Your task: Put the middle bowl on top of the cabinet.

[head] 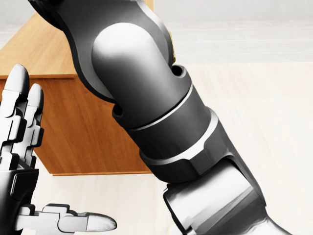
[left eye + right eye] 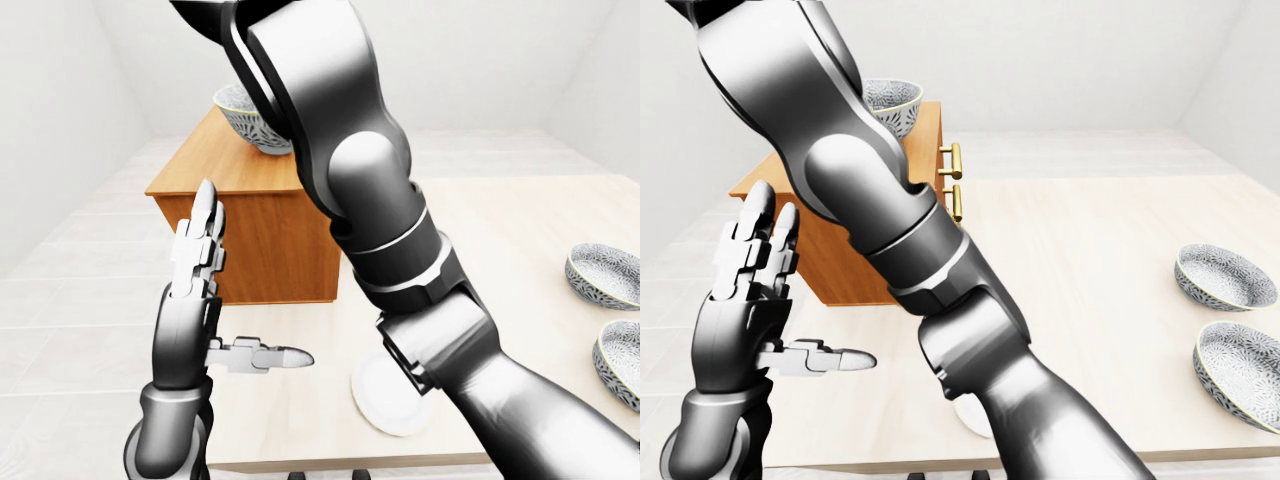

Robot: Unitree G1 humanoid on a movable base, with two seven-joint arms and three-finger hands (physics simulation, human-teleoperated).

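Bowl [image 2: 898, 105] atop cabinet [image 2: 262, 250], well apart from splayed left robot hand [image 2: 195, 300].

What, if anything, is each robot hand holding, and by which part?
The left robot hand is open and holds nothing. The right arm runs out of the views at the top, so its hold cannot be told.

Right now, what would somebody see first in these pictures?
The robot's big grey right arm slants across every view, hiding much behind it. Past it, a patterned bowl sits on the wooden cabinet, and the open left hand stands at the left.
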